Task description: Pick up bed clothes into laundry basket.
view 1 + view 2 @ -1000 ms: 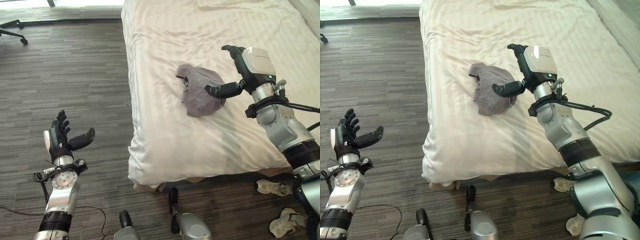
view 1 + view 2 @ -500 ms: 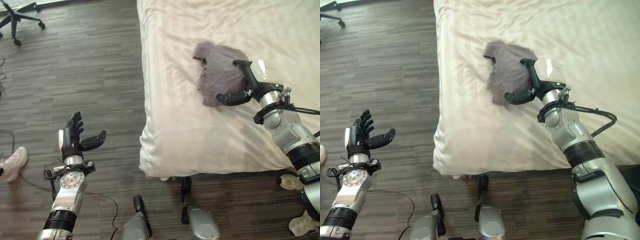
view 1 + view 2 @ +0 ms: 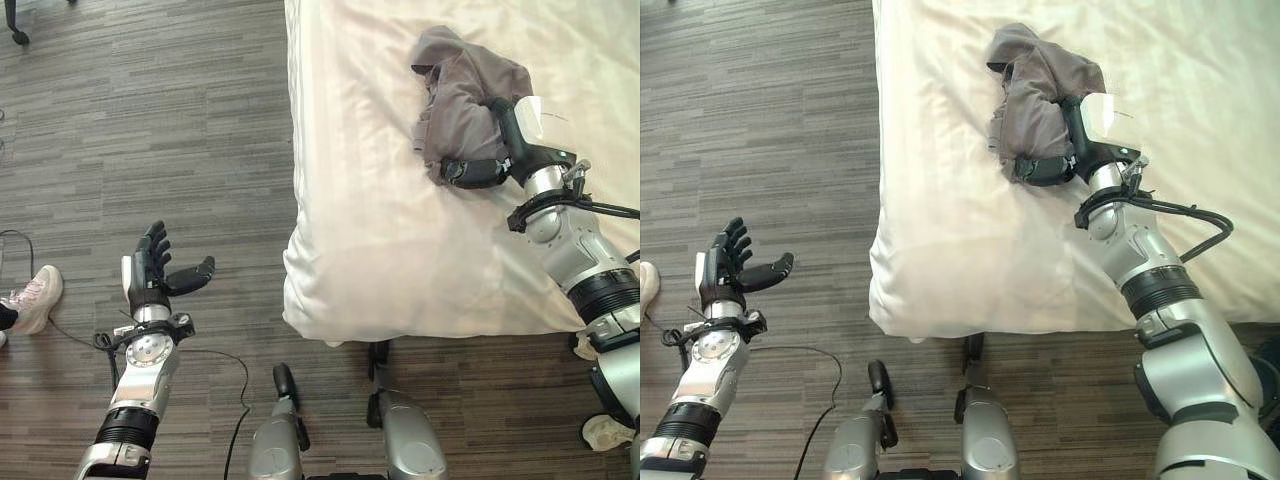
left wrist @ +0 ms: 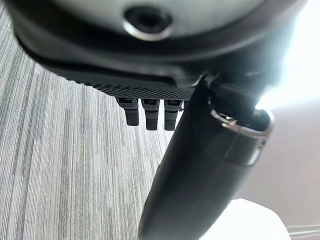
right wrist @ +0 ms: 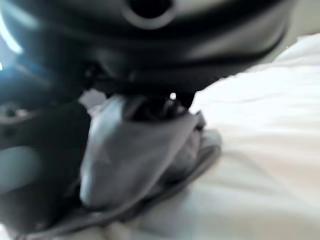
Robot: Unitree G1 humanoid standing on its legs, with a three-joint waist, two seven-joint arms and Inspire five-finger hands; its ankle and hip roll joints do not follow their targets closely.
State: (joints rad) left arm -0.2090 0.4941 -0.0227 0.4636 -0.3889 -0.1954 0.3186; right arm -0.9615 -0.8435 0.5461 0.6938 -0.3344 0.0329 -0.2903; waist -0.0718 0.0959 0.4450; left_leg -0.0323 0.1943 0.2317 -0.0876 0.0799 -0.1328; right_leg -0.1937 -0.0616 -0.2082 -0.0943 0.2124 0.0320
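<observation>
A crumpled grey garment [image 3: 462,95] lies on the white bed [image 3: 380,230] near its left side. My right hand [image 3: 512,150] lies on the garment's near right part, fingers curled over the top and thumb tucked in at its lower edge. In the right wrist view the grey cloth [image 5: 135,150] is bunched up against the palm between thumb and fingers. My left hand [image 3: 150,275] hangs over the wood floor left of the bed, palm facing the bed, with straight fingers [image 4: 145,117] and nothing in it.
The bed's corner and hanging sheet edge [image 3: 300,300] stand between the two arms. A person's light shoe [image 3: 35,298] rests on the floor at the far left. Another pale shoe [image 3: 605,432] lies by the bed's lower right. A chair leg [image 3: 15,25] shows at top left.
The camera has swung left and down. My right hand went from spread open beside the garment to closing on it, and the cloth has bunched up. The left hand has kept its pose.
</observation>
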